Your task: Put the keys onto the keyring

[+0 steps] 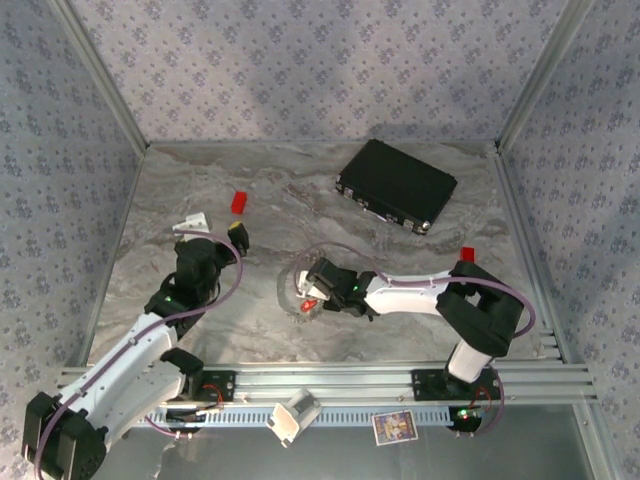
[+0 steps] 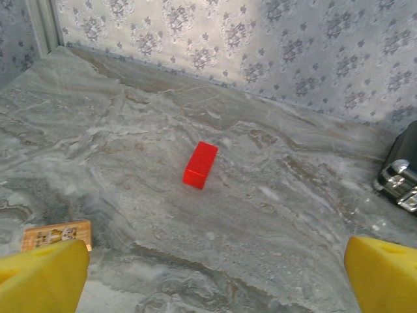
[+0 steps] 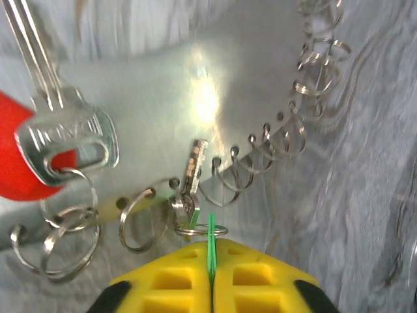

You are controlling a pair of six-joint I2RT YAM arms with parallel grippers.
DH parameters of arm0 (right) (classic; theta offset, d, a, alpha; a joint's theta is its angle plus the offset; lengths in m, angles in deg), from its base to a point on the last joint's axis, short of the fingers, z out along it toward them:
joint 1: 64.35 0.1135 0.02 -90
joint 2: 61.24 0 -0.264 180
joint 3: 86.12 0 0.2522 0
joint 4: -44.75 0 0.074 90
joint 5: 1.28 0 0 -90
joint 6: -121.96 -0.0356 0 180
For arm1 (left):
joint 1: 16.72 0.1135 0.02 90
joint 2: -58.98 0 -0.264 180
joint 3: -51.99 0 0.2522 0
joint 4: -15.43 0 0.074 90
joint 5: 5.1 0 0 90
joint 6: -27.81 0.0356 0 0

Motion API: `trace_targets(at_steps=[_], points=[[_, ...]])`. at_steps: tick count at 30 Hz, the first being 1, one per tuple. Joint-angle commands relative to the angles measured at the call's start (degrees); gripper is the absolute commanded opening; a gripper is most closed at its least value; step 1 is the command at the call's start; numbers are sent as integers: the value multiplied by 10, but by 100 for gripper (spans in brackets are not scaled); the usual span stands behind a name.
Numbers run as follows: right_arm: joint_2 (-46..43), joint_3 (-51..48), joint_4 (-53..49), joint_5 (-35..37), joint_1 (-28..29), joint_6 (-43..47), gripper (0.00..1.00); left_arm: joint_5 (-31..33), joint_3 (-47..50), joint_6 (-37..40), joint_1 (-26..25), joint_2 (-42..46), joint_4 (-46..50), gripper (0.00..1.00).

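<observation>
My right gripper (image 3: pixel 210 261) has its yellow fingers pressed together on a thin green tab, the green key's (image 3: pixel 191 189) head seen edge-on. That key's silver blade hangs from a small split ring right in front of the fingertips. The keyring (image 3: pixel 273 147) is a pale curved band with holes along its edge that carry several silvery rings. The red-headed key (image 3: pixel 62 140) hangs on rings at its left end. From above, my right gripper (image 1: pixel 313 288) sits over the keyring's loop (image 1: pixel 290 268) at mid table. My left gripper (image 2: pixel 212 277) stands open over bare table, apart from the keys.
A red block (image 2: pixel 200 165) lies ahead of my left gripper, with a tan-orange block (image 2: pixel 57 235) by its left finger. A black case (image 1: pixel 397 185) lies at the back right. Another red block (image 1: pixel 467 254) sits near my right arm's elbow.
</observation>
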Motion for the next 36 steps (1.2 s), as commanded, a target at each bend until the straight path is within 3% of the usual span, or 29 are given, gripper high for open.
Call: trace_targets(at_steps=[1,7,11,15,19,24,27,31,36], points=[[-10,-11,-56,69,0,28,20,2,-2,32,11,-4,-24,100],[-62,-44,-67,128,-16,13,36,-1,-18,92,34,-55,-56,100],[-185,-70,-29,46,-54,-56,39,-5,-29,120,64,-93,-73,100],[-347,-155,95,-156,-230,-187,49,-5,-25,165,104,-116,-107,100],[-418,-244,238,-150,-395,-288,57,-1,-7,199,148,-146,-142,100],[-375,-289,326,-120,-509,-262,54,-26,61,205,198,-189,-249,100],[-326,-307,400,-135,-536,-233,53,-37,80,209,214,-231,-302,100],[-240,-346,560,-197,-582,-259,51,-70,88,237,219,-289,-394,100],[-125,-322,623,-249,-597,-255,51,-126,109,272,227,-363,-525,100]])
